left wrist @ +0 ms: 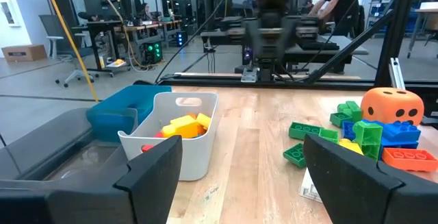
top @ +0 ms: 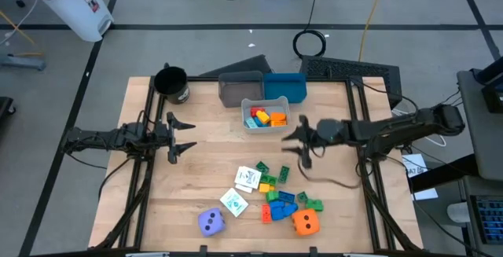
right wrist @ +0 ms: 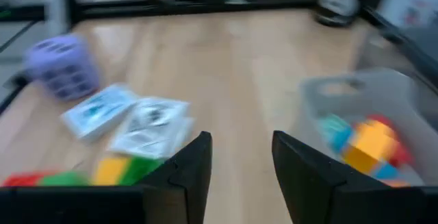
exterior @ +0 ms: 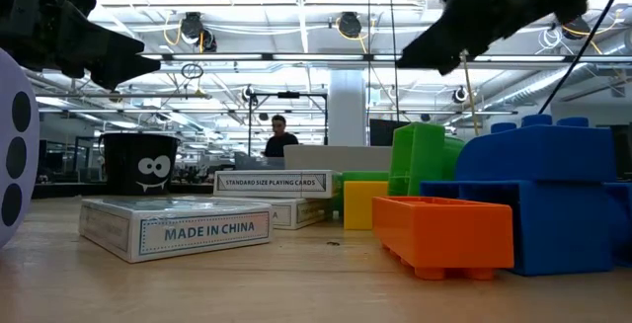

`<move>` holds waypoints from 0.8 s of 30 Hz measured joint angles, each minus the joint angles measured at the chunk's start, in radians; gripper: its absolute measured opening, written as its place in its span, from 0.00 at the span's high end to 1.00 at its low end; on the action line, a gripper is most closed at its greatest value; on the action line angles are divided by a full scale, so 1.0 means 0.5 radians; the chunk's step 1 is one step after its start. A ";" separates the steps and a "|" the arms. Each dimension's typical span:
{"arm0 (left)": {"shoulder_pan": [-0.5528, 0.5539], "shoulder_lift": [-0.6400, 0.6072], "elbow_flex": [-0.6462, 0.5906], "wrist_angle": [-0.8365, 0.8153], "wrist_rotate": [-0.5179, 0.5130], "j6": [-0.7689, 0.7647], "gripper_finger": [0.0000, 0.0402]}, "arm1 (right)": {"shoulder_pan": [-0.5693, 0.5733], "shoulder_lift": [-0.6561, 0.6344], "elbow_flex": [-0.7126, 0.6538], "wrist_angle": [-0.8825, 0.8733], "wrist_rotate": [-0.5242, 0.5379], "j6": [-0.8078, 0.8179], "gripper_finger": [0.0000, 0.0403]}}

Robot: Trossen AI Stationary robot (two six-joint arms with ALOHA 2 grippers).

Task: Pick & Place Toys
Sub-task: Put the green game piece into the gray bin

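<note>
Hovering just right of the small white bin point(top: 264, 117), the right gripper point(top: 292, 141) had its fingers spread with nothing between them. That bin already held several blocks point(top: 262, 118) in yellow, orange, red and blue, and it stood just in front of a grey bin point(top: 238, 89) and a blue bin point(top: 286, 86). The left gripper point(top: 182, 137) waited at the table's left side, its fingers also spread and empty. Near the front edge of the table point(top: 212, 170) lay a loose pile of blocks point(top: 284, 198), with three card boxes beside it, a purple die point(top: 211, 222) and an orange die point(top: 306, 222). A black cup point(top: 172, 83) stood at the far left corner.
</note>
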 joint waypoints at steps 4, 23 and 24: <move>0.000 0.000 0.000 0.000 0.000 0.000 0.23 | 0.279 0.021 0.000 0.035 0.001 -0.062 0.52; 0.000 0.000 0.000 0.000 0.000 0.000 0.23 | 1.306 0.069 0.161 -1.049 0.347 0.985 0.24; -0.001 0.000 0.000 0.000 0.000 0.000 0.23 | 1.360 0.069 0.161 -1.087 0.375 1.036 0.25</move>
